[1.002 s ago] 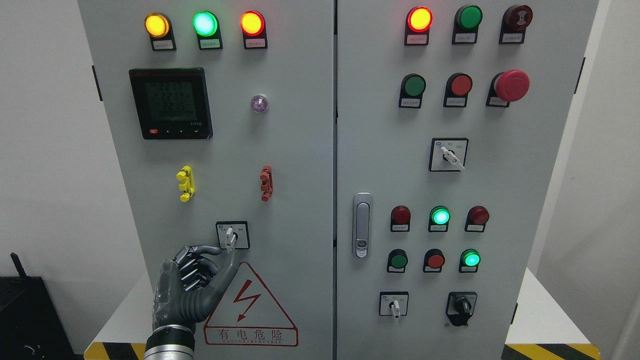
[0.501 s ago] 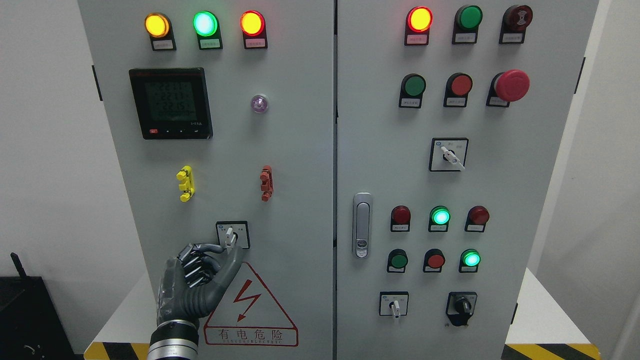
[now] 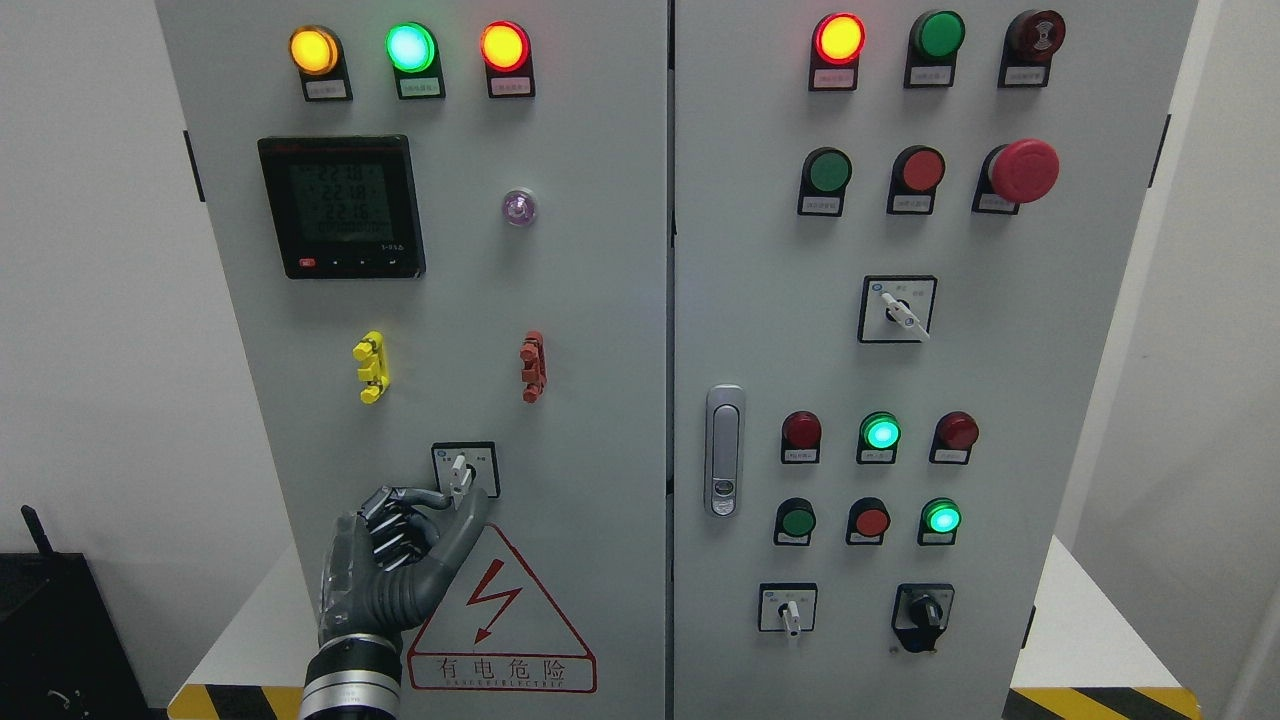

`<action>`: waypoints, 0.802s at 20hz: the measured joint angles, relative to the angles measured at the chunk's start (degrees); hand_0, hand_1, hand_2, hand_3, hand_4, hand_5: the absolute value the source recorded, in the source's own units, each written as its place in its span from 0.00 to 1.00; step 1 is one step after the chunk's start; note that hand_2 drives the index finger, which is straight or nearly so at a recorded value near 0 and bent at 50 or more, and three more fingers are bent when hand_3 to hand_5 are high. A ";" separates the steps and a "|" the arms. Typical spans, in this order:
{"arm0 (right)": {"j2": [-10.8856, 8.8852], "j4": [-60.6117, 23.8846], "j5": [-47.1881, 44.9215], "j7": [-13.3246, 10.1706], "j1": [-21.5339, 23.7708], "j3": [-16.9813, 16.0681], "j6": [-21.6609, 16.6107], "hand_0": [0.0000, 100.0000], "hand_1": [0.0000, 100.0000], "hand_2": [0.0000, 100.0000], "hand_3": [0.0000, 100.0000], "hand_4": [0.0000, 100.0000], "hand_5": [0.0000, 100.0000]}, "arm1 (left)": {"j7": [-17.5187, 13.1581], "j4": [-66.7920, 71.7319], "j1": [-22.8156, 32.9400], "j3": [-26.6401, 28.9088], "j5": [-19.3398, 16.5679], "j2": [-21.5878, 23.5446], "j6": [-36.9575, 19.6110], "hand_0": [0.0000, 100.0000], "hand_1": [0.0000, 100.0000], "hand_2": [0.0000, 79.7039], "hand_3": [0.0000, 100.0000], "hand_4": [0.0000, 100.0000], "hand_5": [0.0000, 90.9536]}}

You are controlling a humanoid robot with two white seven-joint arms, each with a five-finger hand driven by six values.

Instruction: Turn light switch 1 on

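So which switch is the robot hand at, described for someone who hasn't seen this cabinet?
On the left cabinet door, look just above the red warning triangle. There sits a black-framed rotary switch with a white lever pointing roughly up. It is the only switch on that door; the left robot hand pinches its lever.

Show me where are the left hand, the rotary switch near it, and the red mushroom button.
left hand [image 3: 400, 560]: head view, palm.
rotary switch [image 3: 461, 470]: head view, white lever.
red mushroom button [image 3: 1024, 170]: head view, cap.
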 measured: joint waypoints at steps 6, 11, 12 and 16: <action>0.00 0.00 0.00 0.00 0.00 0.00 0.00 0.00 0.00 0.00 0.00 0.00 0.00 | 1.07 0.09 -0.27 -0.02 -0.02 -0.21 0.08 0.02 0.67 0.73 0.93 0.93 0.94; 0.00 0.00 0.00 0.00 0.00 0.00 0.00 0.00 0.00 0.00 0.00 0.00 0.00 | 1.42 0.16 -0.54 -0.03 0.02 -0.36 0.17 0.02 0.67 0.73 0.93 0.94 0.95; 0.00 0.00 0.00 0.00 0.00 0.00 0.00 0.00 0.00 0.00 0.00 0.00 0.00 | 1.63 0.16 -0.59 -0.03 0.05 -0.38 0.47 0.02 0.67 0.73 0.93 0.94 0.95; 0.00 0.00 0.00 0.00 0.00 0.00 0.00 0.00 0.00 0.00 0.00 0.00 0.00 | 1.90 0.16 -0.72 -0.05 0.62 -0.61 1.66 0.03 0.67 0.74 0.94 0.94 0.95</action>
